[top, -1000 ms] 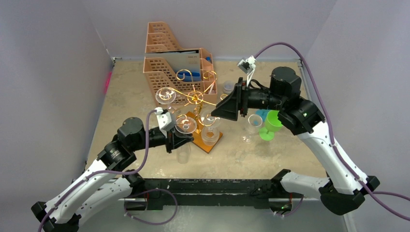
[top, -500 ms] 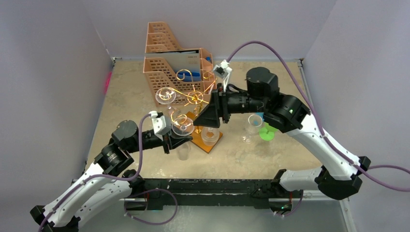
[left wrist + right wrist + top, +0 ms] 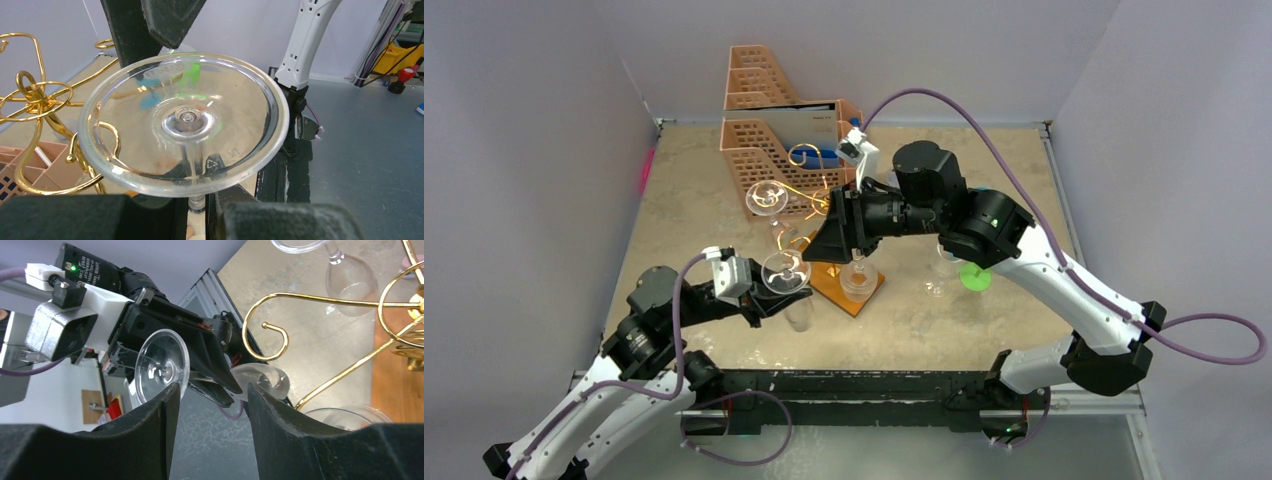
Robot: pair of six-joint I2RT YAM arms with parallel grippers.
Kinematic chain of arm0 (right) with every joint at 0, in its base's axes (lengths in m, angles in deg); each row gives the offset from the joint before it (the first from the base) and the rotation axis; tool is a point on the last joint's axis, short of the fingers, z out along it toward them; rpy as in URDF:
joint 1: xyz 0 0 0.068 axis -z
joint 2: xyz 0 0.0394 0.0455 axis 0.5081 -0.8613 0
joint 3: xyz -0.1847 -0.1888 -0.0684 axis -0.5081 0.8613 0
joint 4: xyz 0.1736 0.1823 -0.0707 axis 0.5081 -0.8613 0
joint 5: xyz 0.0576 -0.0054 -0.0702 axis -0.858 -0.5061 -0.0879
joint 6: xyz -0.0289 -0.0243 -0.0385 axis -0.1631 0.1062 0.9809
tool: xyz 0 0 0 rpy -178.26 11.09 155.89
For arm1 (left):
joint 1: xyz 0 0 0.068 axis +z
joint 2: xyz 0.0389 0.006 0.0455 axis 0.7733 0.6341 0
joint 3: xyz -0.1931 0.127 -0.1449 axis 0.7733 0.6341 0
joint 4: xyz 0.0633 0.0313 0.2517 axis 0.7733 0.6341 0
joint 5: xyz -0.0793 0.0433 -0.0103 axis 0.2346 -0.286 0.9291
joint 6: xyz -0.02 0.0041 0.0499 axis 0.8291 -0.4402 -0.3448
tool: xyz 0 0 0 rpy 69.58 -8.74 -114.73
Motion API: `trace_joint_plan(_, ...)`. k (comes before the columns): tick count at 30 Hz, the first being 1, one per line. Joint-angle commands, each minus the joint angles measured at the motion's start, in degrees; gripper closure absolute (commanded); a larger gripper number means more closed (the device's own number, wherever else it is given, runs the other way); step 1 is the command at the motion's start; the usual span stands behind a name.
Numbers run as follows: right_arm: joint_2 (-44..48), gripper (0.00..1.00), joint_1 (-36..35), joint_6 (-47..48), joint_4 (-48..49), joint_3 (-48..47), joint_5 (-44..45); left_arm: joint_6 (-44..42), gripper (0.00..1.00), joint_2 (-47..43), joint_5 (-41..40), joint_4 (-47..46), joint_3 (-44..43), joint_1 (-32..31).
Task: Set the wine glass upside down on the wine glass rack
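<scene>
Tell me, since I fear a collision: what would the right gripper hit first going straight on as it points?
Probably the wine glass held by the left gripper: its foot lies just ahead of the right gripper, whose jaws stand open. Depth is unclear; the gap cannot be judged.

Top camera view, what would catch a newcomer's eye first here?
A clear wine glass, upside down with its round foot uppermost, is clamped by the stem in the left gripper near the front middle of the table. Just behind it stands the gold wire rack with curled scroll arms. The right gripper hangs open among those arms, facing the glass.
</scene>
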Motion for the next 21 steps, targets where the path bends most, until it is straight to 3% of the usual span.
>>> trace_joint_plan(1, 0.56, 0.46, -0.61, -6.03, 6.09, 0.01, -3.11, -2.27, 1.0, 1.11, 0.62, -3.05, -1.7, -0.31)
trace_joint_plan(6, 1.01, 0.48, -0.86, -9.62, 8.62, 1.74, -5.84, -2.32, 1.0, 1.73, 0.1, -3.25, -1.96, -0.3)
trace_joint_plan(11, 0.94, 0.52, -0.97, -10.09, 4.53, 1.18, -3.18, -1.86, 1.0, 1.67, 0.49, -4.78, -2.3, -0.3)
trace_joint_plan(18, 0.34, 0.62, -0.97, -11.38, 4.61, 1.69, -4.23, -1.91, 1.0, 1.5, 0.15, -5.27, -2.49, -0.3)
trace_joint_plan(21, 0.57, 0.72, -0.96, -13.94, 7.19, 2.96, -5.35, -2.11, 1.0, 1.17, -0.74, -5.87, -2.49, -0.3)
